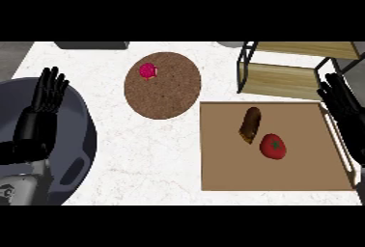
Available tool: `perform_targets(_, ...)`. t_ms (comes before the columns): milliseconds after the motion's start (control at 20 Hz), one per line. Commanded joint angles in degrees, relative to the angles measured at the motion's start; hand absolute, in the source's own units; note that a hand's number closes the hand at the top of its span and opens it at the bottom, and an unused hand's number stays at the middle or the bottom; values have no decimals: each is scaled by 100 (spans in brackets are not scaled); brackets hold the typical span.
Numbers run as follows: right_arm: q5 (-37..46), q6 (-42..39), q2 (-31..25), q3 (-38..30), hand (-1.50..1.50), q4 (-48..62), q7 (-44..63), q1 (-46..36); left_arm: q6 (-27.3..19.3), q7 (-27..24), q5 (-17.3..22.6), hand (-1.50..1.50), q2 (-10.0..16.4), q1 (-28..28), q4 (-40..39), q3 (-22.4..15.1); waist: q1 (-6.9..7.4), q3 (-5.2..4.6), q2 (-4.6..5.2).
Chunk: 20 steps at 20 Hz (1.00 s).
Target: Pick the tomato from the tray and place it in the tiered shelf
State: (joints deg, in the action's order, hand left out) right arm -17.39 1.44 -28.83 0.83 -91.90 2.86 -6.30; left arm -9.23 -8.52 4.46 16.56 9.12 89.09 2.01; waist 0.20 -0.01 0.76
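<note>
A red tomato (pixel 273 146) with a green stem spot lies on the brown tray (pixel 235 169), right of centre. Just left of it lies a dark brown oblong food item (pixel 249 125), close to the tomato. The tiered shelf (pixel 296 72), with wooden boards in a black frame, stands behind the tray at the upper right. My right hand (pixel 345 108) is open at the tray's right edge, fingers straight and pointing up toward the shelf, apart from the tomato. My left hand (pixel 46 94) rests open at the far left, fingers up.
A round cork mat (pixel 167 91) sits left of the shelf with a small pink item (pixel 148 71) on it. A dark grey rounded basin (pixel 78 144) lies under my left arm. A dark object (pixel 92 45) sits at the counter's back edge.
</note>
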Motion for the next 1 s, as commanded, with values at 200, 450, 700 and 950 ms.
perform_targets(200, 146, 1435, 263, -954, -150, 214, 468, 165, 245, 654, -344, 0, -26, 26, -364, -575, -185, -2, -63)
perform_targets(450, 1283, 2292, -214, -1189, 150, 984, 254, 1101, 259, 680, -323, 0, -15, -397, -63, -650, -476, -93, 174)
perform_targets(700, 1507, 4436, 1628, -1588, -150, 984, -1040, 1238, 283, 965, -297, 0, -293, -450, -134, -979, -311, 7, -41)
perform_targets(950, 612, 3755, 2477, -1850, -150, 376, -2702, 1628, 386, 1226, -318, 0, -269, 88, -426, -911, -227, 9, -80)
